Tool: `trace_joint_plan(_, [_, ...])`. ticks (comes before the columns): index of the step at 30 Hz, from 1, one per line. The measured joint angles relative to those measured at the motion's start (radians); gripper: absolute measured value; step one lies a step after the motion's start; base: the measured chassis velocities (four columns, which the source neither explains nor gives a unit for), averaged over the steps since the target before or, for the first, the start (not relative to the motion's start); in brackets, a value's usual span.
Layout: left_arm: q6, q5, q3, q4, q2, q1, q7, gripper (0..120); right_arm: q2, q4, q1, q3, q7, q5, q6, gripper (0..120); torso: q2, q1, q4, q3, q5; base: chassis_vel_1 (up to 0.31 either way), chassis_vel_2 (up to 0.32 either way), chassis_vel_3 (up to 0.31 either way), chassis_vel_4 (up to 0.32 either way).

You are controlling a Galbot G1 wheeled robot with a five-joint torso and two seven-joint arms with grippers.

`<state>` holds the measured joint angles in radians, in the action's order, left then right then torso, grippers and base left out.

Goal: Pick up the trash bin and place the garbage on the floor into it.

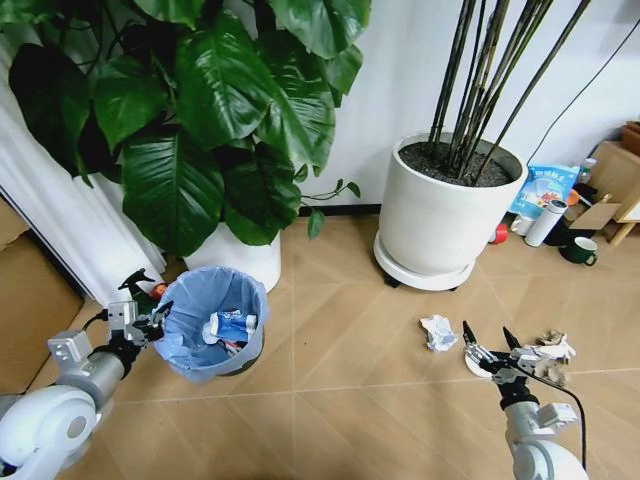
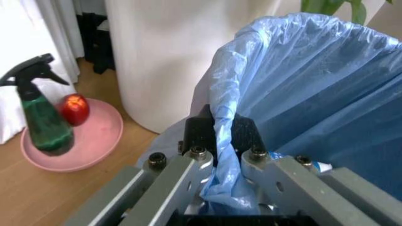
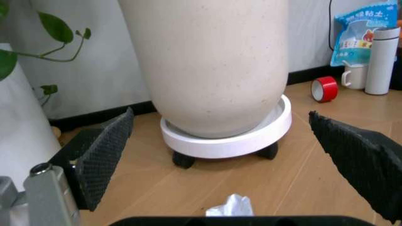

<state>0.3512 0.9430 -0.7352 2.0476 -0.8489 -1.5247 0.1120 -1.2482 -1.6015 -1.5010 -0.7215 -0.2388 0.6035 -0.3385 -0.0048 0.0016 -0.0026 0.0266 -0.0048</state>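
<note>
Wooden floor [image 1: 350,400] runs between two white plant pots, with litter scattered on its right side. At the left, the trash bin [image 1: 213,322], black with a light blue bag liner, sits beside the leafy plant's pot [image 1: 240,260]; a blue-white packet [image 1: 232,326] already lies inside. The left gripper [image 2: 217,134] is clamped on the bin's rim, pinching liner and wall together, which gives it a handle for carrying the bin toward the litter. The right gripper [image 1: 492,350] hangs low with its jaws spread wide, between a white paper ball [image 1: 438,332] and a grey-brown paper wad [image 1: 548,358], pointing level ahead toward a plant pot.
</note>
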Motion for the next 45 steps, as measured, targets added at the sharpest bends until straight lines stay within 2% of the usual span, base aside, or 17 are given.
trace_joint_plan(45, [0.002, 0.003, 0.022, -0.005, 0.004, 0.013, 0.009, 0, 0.005, 0.043, -0.004, 0.034, -0.046, -0.026, -0.034, 100, 0.0, 0.0, 0.0002, 0.0, 0.0, -0.142, -0.084, 0.137, 0.081])
